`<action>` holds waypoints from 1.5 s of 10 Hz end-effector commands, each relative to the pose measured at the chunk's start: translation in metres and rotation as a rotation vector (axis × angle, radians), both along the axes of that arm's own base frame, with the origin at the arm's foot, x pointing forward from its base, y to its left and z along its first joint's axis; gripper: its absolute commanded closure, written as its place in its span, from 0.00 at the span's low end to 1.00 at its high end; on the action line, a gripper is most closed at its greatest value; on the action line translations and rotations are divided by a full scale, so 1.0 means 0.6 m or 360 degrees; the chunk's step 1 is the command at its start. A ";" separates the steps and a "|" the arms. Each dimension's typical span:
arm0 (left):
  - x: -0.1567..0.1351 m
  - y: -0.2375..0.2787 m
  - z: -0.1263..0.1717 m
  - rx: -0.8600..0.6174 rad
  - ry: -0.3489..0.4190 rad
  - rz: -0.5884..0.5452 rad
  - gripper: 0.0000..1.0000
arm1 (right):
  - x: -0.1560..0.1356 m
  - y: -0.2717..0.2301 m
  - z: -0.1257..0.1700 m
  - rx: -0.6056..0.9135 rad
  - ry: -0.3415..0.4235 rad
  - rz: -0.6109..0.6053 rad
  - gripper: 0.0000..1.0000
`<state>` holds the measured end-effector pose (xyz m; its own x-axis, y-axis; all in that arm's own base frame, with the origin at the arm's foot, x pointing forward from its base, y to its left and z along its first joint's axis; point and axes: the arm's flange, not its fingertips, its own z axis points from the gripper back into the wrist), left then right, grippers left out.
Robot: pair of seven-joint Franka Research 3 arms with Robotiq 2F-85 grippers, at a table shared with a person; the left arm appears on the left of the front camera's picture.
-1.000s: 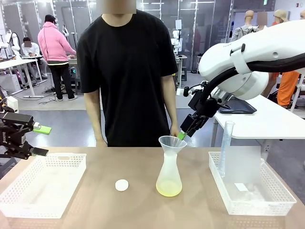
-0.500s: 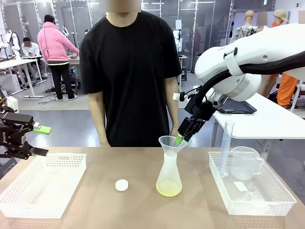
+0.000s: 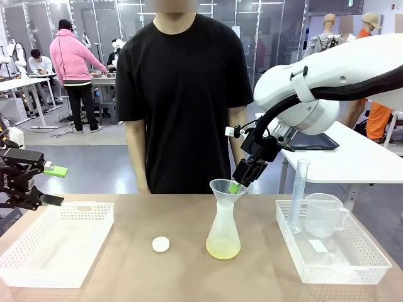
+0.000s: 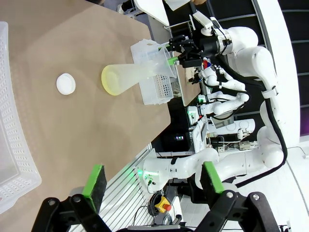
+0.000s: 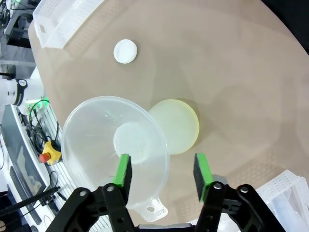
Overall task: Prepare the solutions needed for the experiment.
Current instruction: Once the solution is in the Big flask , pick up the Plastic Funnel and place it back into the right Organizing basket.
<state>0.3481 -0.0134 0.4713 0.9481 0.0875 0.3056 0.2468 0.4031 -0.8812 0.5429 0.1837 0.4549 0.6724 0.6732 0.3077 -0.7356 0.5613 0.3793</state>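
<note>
Front view: one flask (image 3: 223, 229) of solutions (image 3: 223, 252), two baskets (image 3: 50, 277) (image 3: 340, 274); left tool (image 3: 55, 185) and right tool (image 3: 236, 185) released.

Baskets: two white perforated plastic baskets are counted, the left basket (image 3: 38, 272) and the right basket (image 3: 340, 272).
Flask: one frosted translucent conical flask (image 3: 223, 228) is counted.
Liquid: one shallow layer of pale yellow liquid (image 3: 223, 252) is counted (seen through the flask's base).
Funnel: one clear plastic funnel (image 3: 221, 187) is counted.
Disc: one small white round disc (image 3: 161, 244) is counted.
Cylinder: one tall clear measuring cylinder (image 3: 300, 189) is counted.
Beaker: one clear plastic beaker (image 3: 322, 217) is counted.
Grippers: two are counted, the left gripper (image 3: 53, 185) and the right gripper (image 3: 236, 186), both black with green pads.
Persons at the table: one person in a black T-shirt (image 3: 182, 94) is counted.
Tables in front: one tan table (image 3: 145, 277) is counted.
</note>
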 end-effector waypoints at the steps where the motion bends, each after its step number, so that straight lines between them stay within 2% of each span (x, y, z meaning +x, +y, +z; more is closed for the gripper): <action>1: 0.003 -0.004 0.005 -0.0042 -0.0004 0.0001 0.00 | 0.006 0.005 0.005 0.0005 0.0043 -0.0014 0.58; 2: 0.003 -0.004 0.005 -0.0042 -0.0004 0.0001 0.00 | 0.003 0.006 0.005 0.0004 0.0044 -0.0016 0.43; 3: 0.003 -0.004 0.005 -0.0042 -0.0004 0.0001 0.00 | 0.002 0.007 0.005 0.0001 0.0048 -0.0010 0.77; 4: 0.003 -0.004 0.005 -0.0042 -0.0004 0.0001 0.00 | 0.000 0.007 0.006 0.0002 0.0047 -0.0009 0.61; 5: 0.003 -0.004 0.005 -0.0042 -0.0004 0.0001 0.00 | -0.001 0.007 0.008 0.0003 0.0042 -0.0005 0.95; 6: 0.003 -0.004 0.005 -0.0042 -0.0004 0.0001 0.00 | -0.002 0.005 0.009 0.0000 0.0041 -0.0005 0.79; 7: 0.003 -0.004 0.005 -0.0042 -0.0004 0.0001 0.00 | -0.005 0.006 0.010 -0.0002 0.0039 -0.0005 1.00; 8: 0.003 -0.004 0.005 -0.0042 -0.0004 0.0001 0.00 | -0.007 0.005 0.011 0.0004 0.0036 -0.0003 0.98; 15: 0.003 -0.004 0.005 -0.0042 -0.0004 0.0001 0.00 | -0.027 0.008 0.041 0.0018 0.0041 0.0002 1.00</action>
